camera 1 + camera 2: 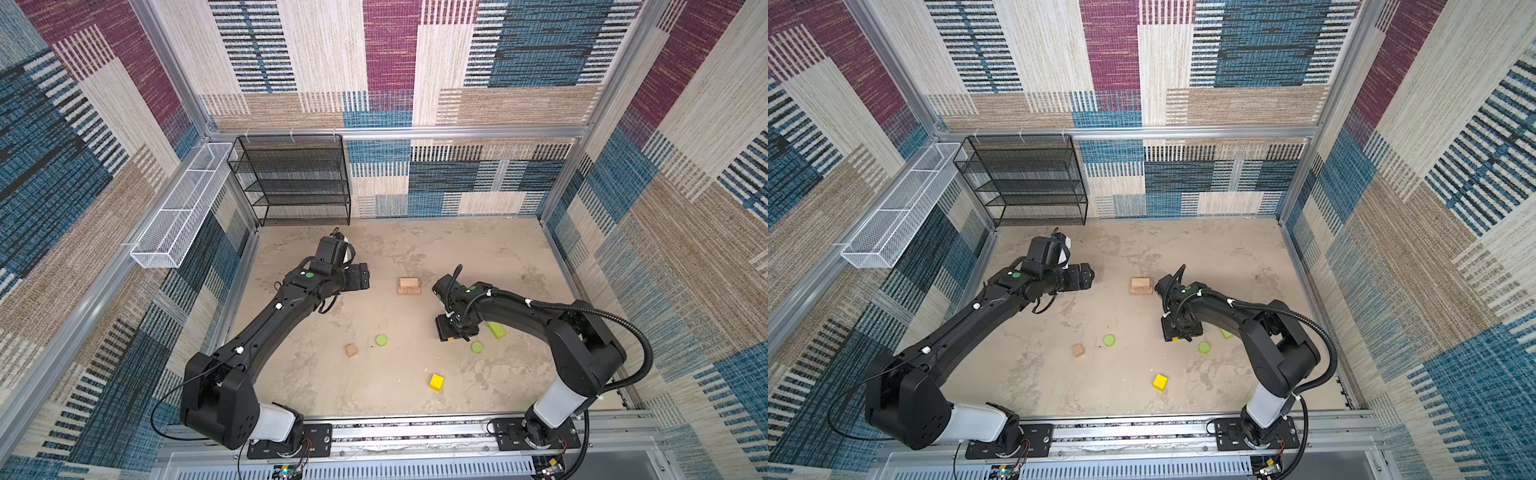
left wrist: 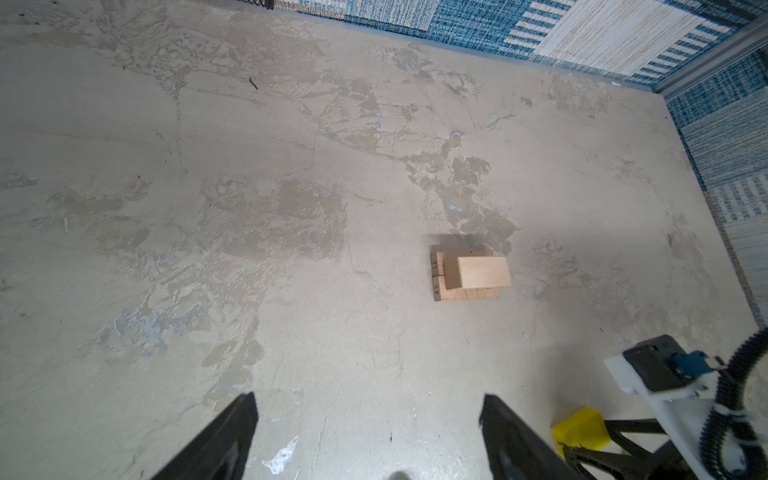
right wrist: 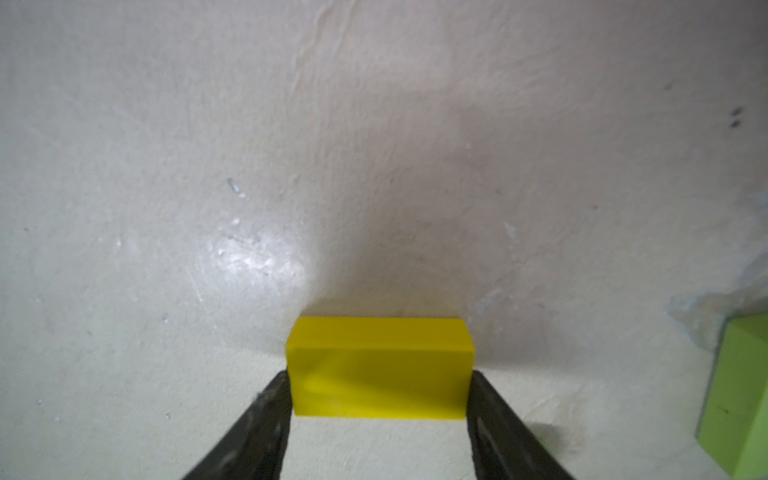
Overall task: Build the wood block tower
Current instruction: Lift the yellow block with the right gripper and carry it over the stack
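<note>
The right gripper (image 3: 379,388) stood low over the mottled beige tabletop (image 1: 478,249), its jaws partly closed, with a tip against each of the 2 short ends of the yellow wooden bar (image 3: 380,365). The bar lay flat on the surface, not yet raised. The left gripper (image 2: 368,405) hung wide apart and empty, facing the stack of tan wooden bars (image 2: 469,276) from well apart. In that stack, 1 bar sat across 2 laid side by side.

The step in hand looked to be picking up the yellow bar. Doing it well called for a square, centred hold and a straight lift, so that the bar stayed level for setting on the stack's narrow top.

The lime green wooden bar (image 3: 735,395) lay just beside the right jaw, and a lime green wooden disc (image 1: 477,347) lay near. A sideways drag would likely have nudged either.

The way from the bar to the stack (image 1: 409,286) showed bare tabletop. The tan wooden cube (image 1: 351,350), the 2nd disc (image 1: 381,340) and the yellow wooden cube (image 1: 436,382) lay well off that line. The stack stood mid-table, far from every edge.
</note>
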